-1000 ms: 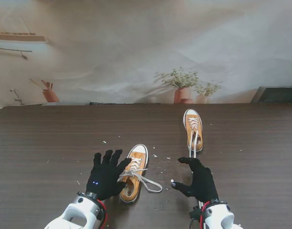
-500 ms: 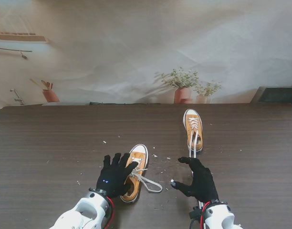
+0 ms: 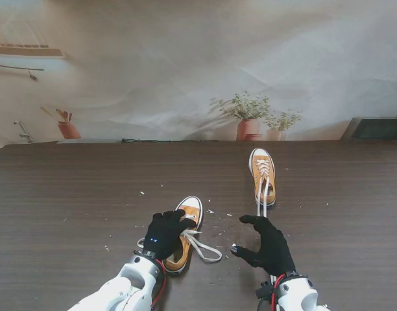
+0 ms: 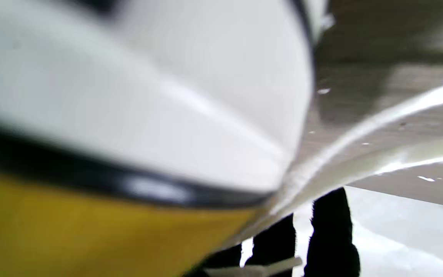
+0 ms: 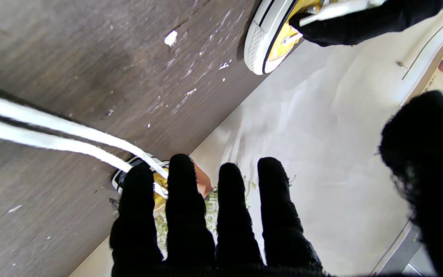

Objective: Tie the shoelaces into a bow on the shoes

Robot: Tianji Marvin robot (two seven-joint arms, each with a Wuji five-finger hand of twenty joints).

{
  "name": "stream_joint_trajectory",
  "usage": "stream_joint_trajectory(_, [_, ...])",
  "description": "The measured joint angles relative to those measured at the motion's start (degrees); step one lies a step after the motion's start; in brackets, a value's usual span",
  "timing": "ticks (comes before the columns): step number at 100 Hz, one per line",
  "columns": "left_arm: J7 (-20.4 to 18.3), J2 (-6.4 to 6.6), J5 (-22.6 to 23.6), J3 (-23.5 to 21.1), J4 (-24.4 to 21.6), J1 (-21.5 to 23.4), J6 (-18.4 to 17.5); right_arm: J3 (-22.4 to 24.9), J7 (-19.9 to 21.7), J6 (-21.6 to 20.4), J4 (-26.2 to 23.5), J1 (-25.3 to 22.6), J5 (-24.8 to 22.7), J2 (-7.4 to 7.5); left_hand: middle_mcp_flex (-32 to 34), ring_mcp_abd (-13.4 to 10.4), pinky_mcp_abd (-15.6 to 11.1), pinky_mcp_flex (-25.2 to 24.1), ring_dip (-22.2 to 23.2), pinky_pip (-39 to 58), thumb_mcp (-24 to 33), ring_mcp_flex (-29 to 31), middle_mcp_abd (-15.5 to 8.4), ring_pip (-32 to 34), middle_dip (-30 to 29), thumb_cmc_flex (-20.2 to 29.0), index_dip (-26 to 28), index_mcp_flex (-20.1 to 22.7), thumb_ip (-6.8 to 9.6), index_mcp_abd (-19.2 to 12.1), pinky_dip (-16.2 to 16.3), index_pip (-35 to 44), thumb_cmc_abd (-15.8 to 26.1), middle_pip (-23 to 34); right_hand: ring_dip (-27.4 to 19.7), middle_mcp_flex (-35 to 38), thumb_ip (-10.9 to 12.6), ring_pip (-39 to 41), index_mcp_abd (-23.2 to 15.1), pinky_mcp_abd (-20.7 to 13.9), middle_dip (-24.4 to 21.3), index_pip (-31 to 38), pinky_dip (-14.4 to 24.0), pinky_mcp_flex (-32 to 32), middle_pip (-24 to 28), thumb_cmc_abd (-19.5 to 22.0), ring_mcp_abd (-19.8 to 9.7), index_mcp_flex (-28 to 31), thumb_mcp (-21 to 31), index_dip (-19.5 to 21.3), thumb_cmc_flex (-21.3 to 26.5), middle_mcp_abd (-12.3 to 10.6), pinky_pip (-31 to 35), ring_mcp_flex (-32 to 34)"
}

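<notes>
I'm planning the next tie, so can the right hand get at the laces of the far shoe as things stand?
Probably yes. The right hand is open and holds nothing, and the far shoe's laces trail toward me across bare table, running on under it to its wrist. Nothing lies between them.

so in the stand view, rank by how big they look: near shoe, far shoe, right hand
1. near shoe, though the left hand covers part
2. right hand, close; nearness makes this unsure
3. far shoe, smallest, farther away
</notes>
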Motion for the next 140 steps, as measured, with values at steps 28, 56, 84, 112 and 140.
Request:
stream_joint_trajectory(28, [-1.18,-1.12,-3.08,-0.85,-0.72,-1.32,-1.02,-0.05,0.64,0.01,-0.37,-0.11,0.75,0.01,16.88,0.54,-4.98,11.9,7.58,37.14,0.44,10.29,1.71,23.45,25.39,3.5,15.88,6.29,-0.71,-1.39,-5.4,16.77,-7.57,-3.79,0.0,0.65,0.03,0.13,-0.06,0.08,-0.01,0.01,0.02,0.16,-0.11,1.67,0.08,2.73,-1.59,0.0,0.55,0.54,0.94,0.79])
stream_joint_trajectory(56, [-1.75,-1.62,-4.24,-0.86,0.09,-4.6,-1.09,-0.19,0.79,-0.11,-0.46,-0.2,0.94,0.03,19.24,0.01,-4.98,13.34,8.68,37.79,1.36,12.46,2.4,27.77,29.13,3.5,17.7,6.4,-1.88,-1.9,-5.41,18.69,-7.72,-1.59,0.0,1.37,0.03,0.13,-0.07,0.09,-0.02,0.01,0.02,0.63,-0.55,2.99,0.1,3.0,-3.34,0.0,0.55,0.62,1.1,0.79])
stream_joint_trajectory(84, [1.0,-2.71,-5.77,0.66,6.88,-13.86,-3.56,-0.6,0.99,-0.09,-0.47,-0.15,0.84,0.08,20.6,-0.17,-5.55,13.34,8.69,37.79,1.38,12.53,2.4,27.77,30.5,4.12,17.7,6.99,-2.54,-1.91,-5.99,18.69,-8.16,1.13,0.0,1.84,0.03,0.13,-0.07,0.09,-0.03,-0.02,0.02,0.66,-0.16,3.44,0.12,3.49,-3.35,0.0,0.55,0.64,1.24,0.8])
stream_joint_trajectory(112, [1.88,-4.12,-8.46,2.72,15.06,-23.53,-8.16,-1.21,1.52,0.2,-0.18,0.36,0.93,0.15,20.61,-0.86,-5.56,13.34,8.69,36.39,1.14,12.53,2.09,27.77,30.51,4.13,17.71,7.01,-2.54,-2.73,-6.9,18.69,-8.16,1.14,0.0,1.84,0.03,0.13,-0.07,0.1,-0.03,-0.04,0.02,0.66,-0.16,3.44,0.12,3.49,-3.35,0.0,0.55,0.65,1.68,0.8])
stream_joint_trajectory(140, [5.26,-6.17,-10.43,7.95,28.9,-33.65,-7.8,-1.75,1.7,0.58,-0.06,0.71,1.08,0.19,21.24,-1.44,-5.56,13.34,8.69,36.27,0.51,12.53,1.58,27.73,30.51,4.13,17.71,7.04,-2.54,-3.51,-7.33,18.65,-8.16,1.15,0.0,1.84,0.03,0.13,-0.07,0.1,-0.03,-0.05,0.02,0.66,-0.17,3.45,0.12,3.49,-3.35,0.0,0.55,0.65,1.7,0.8])
